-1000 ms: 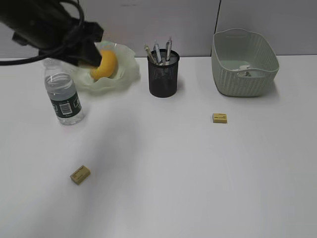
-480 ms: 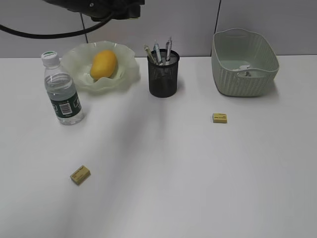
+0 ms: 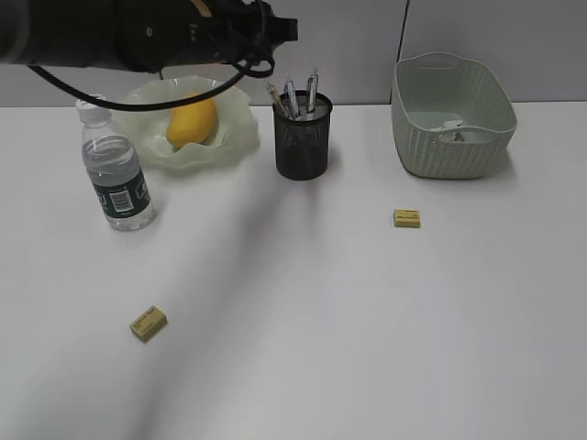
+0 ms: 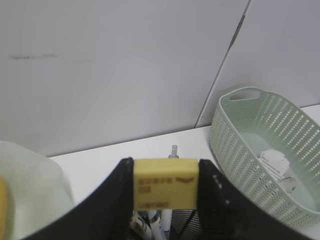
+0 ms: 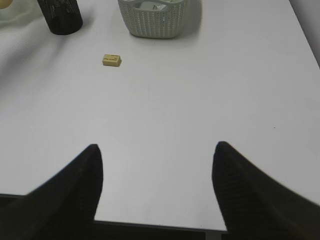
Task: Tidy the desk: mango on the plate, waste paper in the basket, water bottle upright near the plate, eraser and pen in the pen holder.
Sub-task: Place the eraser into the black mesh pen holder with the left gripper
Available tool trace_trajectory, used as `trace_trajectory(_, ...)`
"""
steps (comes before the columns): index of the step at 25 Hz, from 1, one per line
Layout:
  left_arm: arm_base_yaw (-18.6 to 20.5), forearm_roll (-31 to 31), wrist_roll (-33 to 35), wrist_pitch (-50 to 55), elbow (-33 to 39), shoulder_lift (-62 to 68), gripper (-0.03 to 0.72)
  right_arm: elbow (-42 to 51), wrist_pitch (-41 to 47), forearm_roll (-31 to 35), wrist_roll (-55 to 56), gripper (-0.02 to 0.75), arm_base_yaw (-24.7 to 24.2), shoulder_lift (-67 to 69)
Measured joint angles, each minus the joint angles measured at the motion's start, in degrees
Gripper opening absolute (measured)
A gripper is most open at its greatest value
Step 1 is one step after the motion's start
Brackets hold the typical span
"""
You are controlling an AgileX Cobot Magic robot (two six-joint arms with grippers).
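We count three yellow erasers: one held, two on the desk; one mango; one water bottle; one plate; one pen holder; one basket; three pens.

1. The left arm stretches across the upper left of the exterior frame.
2. The left gripper pinches a yellow eraser between its fingers, at lower centre of its wrist frame.
3. The right gripper hangs with fingers spread wide, nothing between them.
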Motion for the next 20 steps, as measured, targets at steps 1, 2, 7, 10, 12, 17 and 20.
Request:
trace_trajectory(1,-0.19,0.0,0.0,-0.97,0.0,0.68,0.298,0.0,0.0,0.0,0.0,0.545,0.0,0.0)
trace_trajectory(2,-0.38,0.07,0.0,-1.68,0.0,1.25,0.298,0.0,0.0,0.0,0.0,0.545,0.0,0.0)
trace_trajectory(7,-1.26,0.13,0.0,-3.26,-0.05,3.98,0.298,0.0,0.0,0.0,0.0,0.545,0.0,0.0)
trace_trajectory(10,-1.68,0.18,0.0,-3.48,-0.58,4.79,0.298,0.0,0.0,0.0,0.0,0.545,0.0,0.0)
trace_trajectory(12,-1.8,0.18,0.0,-3.42,-2.23,5.81,0.298,0.0,0.0,0.0,0.0,0.545,0.0,0.0)
trace_trajectory(17,-2.04,0.77,0.0,-1.58,-6.57,9.18,0.298,0.0,0.0,0.0,0.0,0.545,0.0,0.0)
trace_trajectory(20,-2.04,0.84,0.0,-0.16,-8.02,11.08,0.297,0.0,0.0,0.0,0.0,0.545,0.0,0.0)
